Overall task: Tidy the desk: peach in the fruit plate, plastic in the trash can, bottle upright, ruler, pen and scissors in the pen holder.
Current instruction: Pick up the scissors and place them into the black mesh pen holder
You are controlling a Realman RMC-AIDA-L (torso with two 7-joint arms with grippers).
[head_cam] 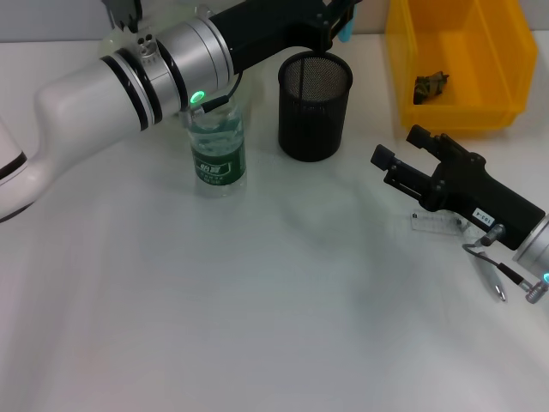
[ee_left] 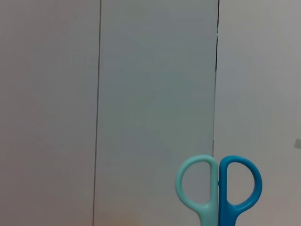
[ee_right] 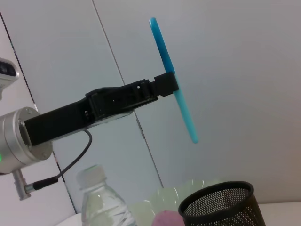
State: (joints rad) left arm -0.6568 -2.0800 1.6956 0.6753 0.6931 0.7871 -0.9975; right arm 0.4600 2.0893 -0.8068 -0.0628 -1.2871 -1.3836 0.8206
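My left gripper (head_cam: 337, 19) reaches across the back of the desk and hovers just above the black mesh pen holder (head_cam: 315, 105). It is shut on the blue scissors (ee_right: 172, 77), held by the blades with the two handle loops (ee_left: 218, 188) pointing away. The bottle (head_cam: 219, 148) stands upright with its green label, left of the holder. A clear ruler (head_cam: 437, 223) lies flat under my right gripper (head_cam: 399, 148), which rests open at the right. Crumpled plastic (head_cam: 431, 84) lies inside the yellow trash can (head_cam: 480, 112). The peach (ee_right: 167, 219) sits on the pale green plate (ee_right: 186, 189). The pen is on the desk beneath the right wrist.
The left forearm (head_cam: 154, 73) passes over the bottle's cap. A grey cable (head_cam: 497, 276) hangs from the right wrist near the desk's right edge. White desk surface (head_cam: 257, 300) stretches across the front.
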